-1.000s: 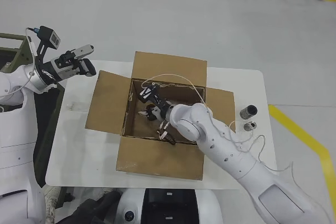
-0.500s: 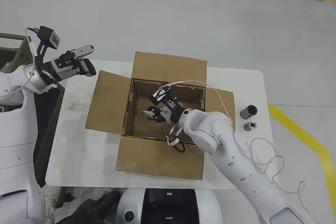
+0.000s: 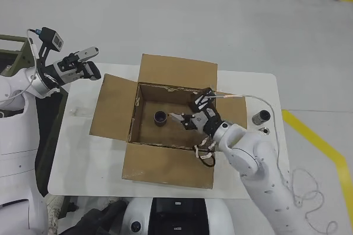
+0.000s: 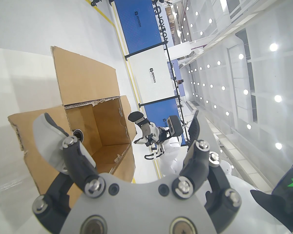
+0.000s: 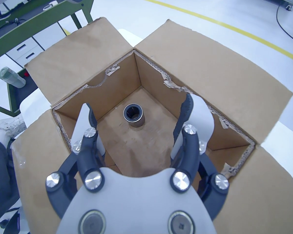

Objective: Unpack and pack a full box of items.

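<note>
Sitting in the box: one short dark metal cylinder [image 3: 160, 118] [image 5: 133, 115] [image 4: 77, 134], bright-rimmed and hollow, rests on the floor of the open brown cardboard box [image 3: 167, 164] [image 5: 210, 69] [image 4: 83, 79], nearer the box's left wall than its right.
Cylinder's axis: upright, with the bore mouth facing up, so its long axis runs straight up out of the box.
Right tool: the right tool [image 3: 185, 119] [image 5: 139, 105] is spread wide and holds nothing. It hangs over the box's right half, just inside the right wall.
Way to go: from the right tool the cylinder lies ahead and lower, toward the box's left wall. In the wrist view the two fingers frame it, one on either side, well apart from it.
Left tool: the left tool [image 3: 93, 63] [image 4: 119, 120] is also spread and empty, held beyond the box's left flap, well apart from the cylinder.
Nearer arm: the right one, by a long way.
Outside the box: two more metal cylinders [image 3: 260, 117] stand upright on the white bench [image 3: 76, 164], just past the box's right flap, one beside the other.
Cable: a thin white cable [image 3: 247, 97] arcs from the right arm across the box's right flap.
Stage, as I judge it: partway through; whether this piece is next out or just in, I cannot tell.
Next move, my guess: if it comes out, the right tool must cross toward the left wall, drop straight down along the upright axis and pinch the sides.
</note>
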